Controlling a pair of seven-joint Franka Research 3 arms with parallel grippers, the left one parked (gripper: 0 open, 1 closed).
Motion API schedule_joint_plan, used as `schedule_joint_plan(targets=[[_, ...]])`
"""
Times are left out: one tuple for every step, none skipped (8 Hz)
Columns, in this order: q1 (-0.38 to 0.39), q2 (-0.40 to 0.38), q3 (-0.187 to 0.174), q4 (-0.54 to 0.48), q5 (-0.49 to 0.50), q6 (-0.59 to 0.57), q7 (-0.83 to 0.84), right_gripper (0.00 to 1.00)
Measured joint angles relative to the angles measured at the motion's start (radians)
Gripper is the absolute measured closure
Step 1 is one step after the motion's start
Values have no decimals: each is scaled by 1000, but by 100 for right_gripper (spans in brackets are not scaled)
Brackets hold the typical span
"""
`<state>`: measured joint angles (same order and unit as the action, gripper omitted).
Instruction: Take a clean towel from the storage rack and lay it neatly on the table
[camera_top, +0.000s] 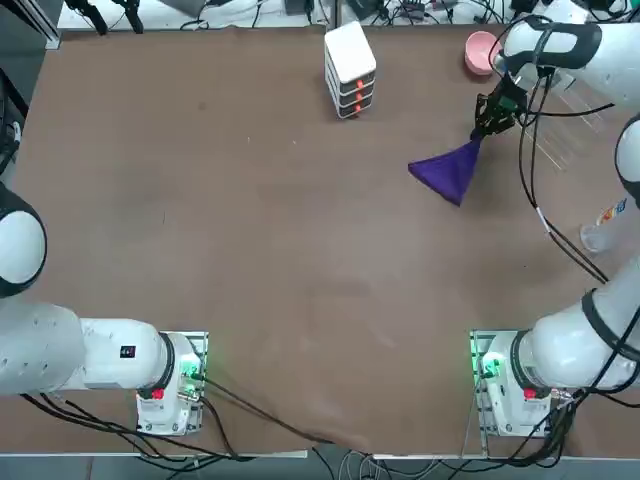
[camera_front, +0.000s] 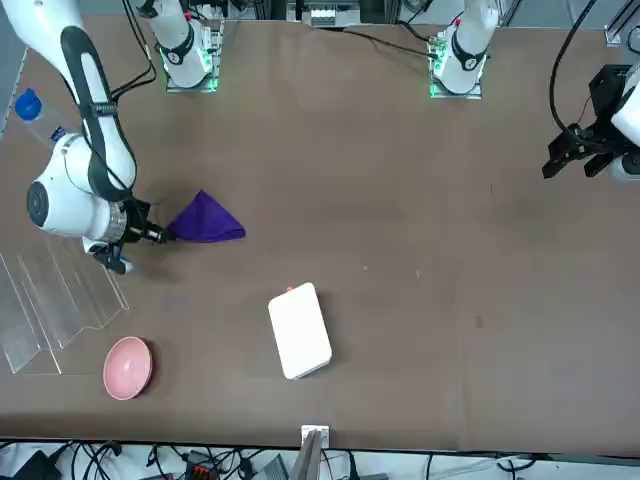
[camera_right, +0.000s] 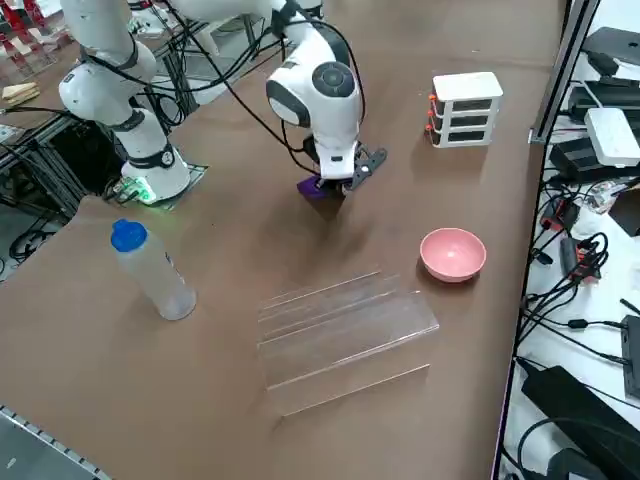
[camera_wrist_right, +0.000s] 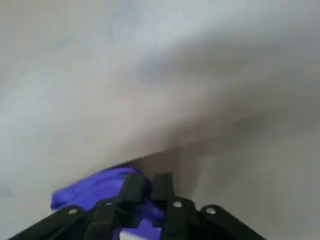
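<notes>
Going left to right across the top view, most of the table is bare brown. A white stacked box stands near the middle of the far edge. Next comes the towel, a bunched purple fan in the far right part of the tabletop, its narrow end drawn up toward the right gripper. The fingers are close together and pinch that gathered corner; in the wrist view the purple cloth sits between the dark fingers. A pink bowl lies by the far edge, and beyond the gripper, toward the right edge, is the storage rack, its clear rods faint and holding no cloth that I can see. A clear bottle with a blue cap stands at the right edge.

As I judge it, the towel is already out of the rack and its wide end touches the tabletop. The laying-out is what remains: the cloth is still crumpled and held, not flat or squared.
</notes>
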<state>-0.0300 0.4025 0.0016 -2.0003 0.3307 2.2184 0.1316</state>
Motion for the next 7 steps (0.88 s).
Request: schedule_joint_plan(targets=[[-1,23,0,2,0,40,0,66],[-3,34,-5,6,-4,59,-1,44],[-8,33,-19,12,-19,61,-3,27],[-14,31,-30,23,-34,61,-4,9],[-18,26,-31,38,-38,61,3,0],[-17,17,-31,51,-38,59,43,0],[-14,4,-28,58,-38,58,124,0]])
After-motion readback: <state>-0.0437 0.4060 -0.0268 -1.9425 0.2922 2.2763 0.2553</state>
